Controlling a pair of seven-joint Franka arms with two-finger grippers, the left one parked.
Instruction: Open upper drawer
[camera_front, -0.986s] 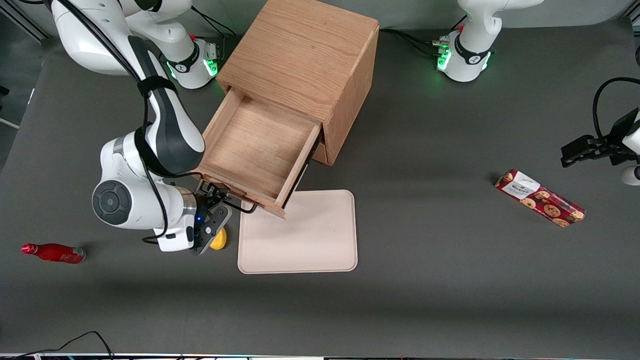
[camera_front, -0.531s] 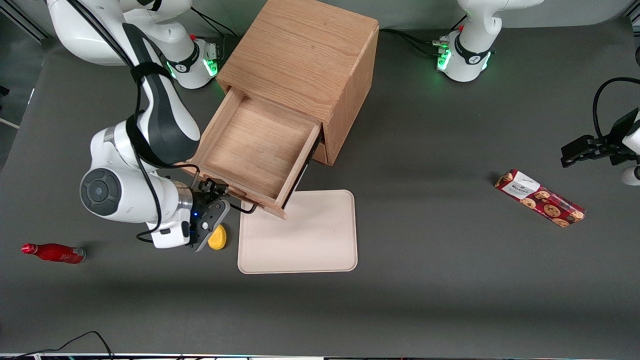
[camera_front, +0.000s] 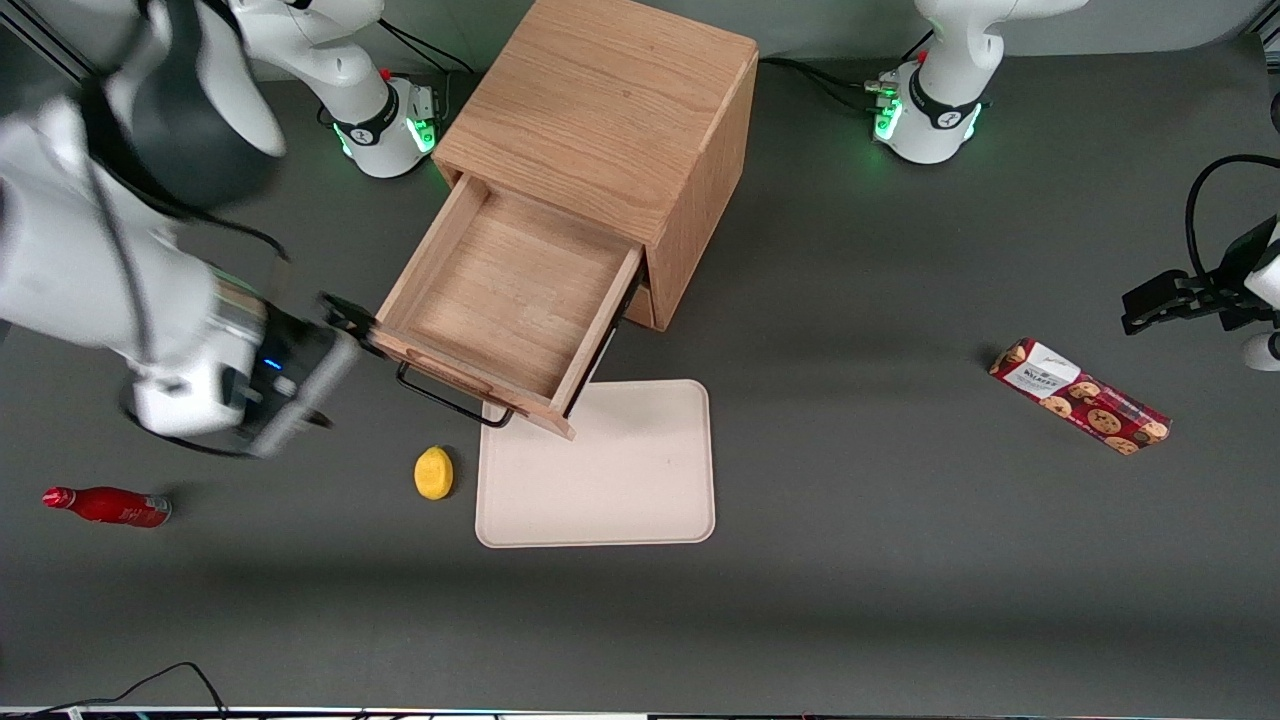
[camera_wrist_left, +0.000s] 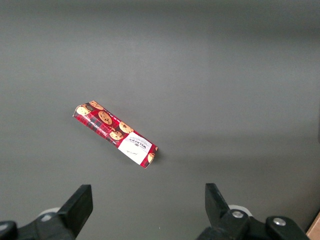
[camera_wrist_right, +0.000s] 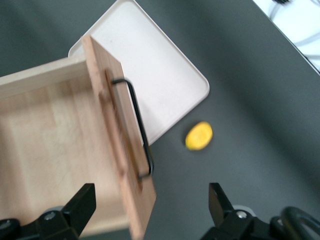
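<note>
The upper drawer (camera_front: 510, 305), a shallow light oak tray with a thin black bar handle (camera_front: 445, 398), stands pulled well out of the boxy oak cabinet (camera_front: 610, 120), which sits near the desk (camera_front: 850, 560) edge farthest from the front camera. The drawer's inside is bare wood. Its front corner overhangs the cream rounded rectangular tray (camera_front: 600, 470) lying flat nearer the camera.

The right arm's gripper (camera_wrist_right: 150, 200) hangs above the desk just beside the drawer front, toward the working arm's end, its fingers spread wide apart and holding nothing, clear of the handle.

A small yellow lemon (camera_front: 433, 472) lies just beside the cream tray. A red bottle (camera_front: 108, 506) lies on its side toward the working arm's end. A red packet of biscuits (camera_front: 1080, 396) lies toward the parked arm's end.
</note>
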